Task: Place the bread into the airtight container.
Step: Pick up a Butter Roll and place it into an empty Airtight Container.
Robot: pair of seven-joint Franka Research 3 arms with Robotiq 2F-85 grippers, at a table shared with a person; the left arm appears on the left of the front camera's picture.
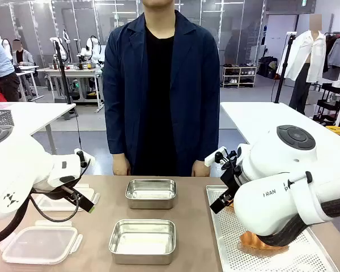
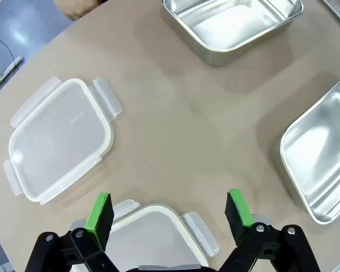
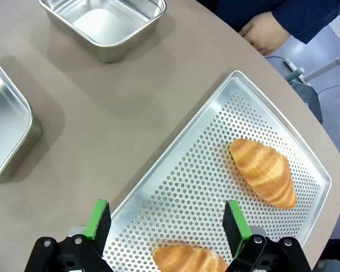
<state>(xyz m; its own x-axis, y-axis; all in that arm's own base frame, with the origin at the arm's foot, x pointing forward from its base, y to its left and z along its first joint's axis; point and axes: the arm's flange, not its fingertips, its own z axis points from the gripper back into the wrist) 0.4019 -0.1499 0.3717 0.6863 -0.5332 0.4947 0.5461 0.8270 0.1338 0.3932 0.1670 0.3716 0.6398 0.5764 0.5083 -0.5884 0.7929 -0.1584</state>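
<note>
Two pastries serve as the bread here, both lying on a perforated metal tray [image 3: 198, 164] on the robot's right side of the counter [image 1: 102, 218]. The farther croissant [image 3: 263, 170] sits near the tray's far end. The nearer croissant [image 3: 187, 259] lies just under the right pincer [image 3: 165, 216], whose green-padded fingers are spread wide and hold nothing. In the front view the right arm bends low over the tray. Two steel containers stand mid-counter, both bare inside: the far container [image 1: 151, 192] toward the person and the near container [image 1: 141, 241] toward the robot. On the robot's left, the left pincer [image 2: 170, 208] hangs spread and unladen above a clear plastic lid [image 2: 153, 243], with a second lid [image 2: 59, 139] beside it. A person in a dark jacket stands at the far edge, one hand [image 3: 266, 31] down by the counter's rim. Likely risks: a croissant is soft and flaky, so a hard squeeze could crush it and a light one could let it slip. A low pad could also catch the tray's holes or nudge the tray. The only readable writing is "FRAN" on the right arm's casing. A faint mark on the second lid is too small to read.
</note>
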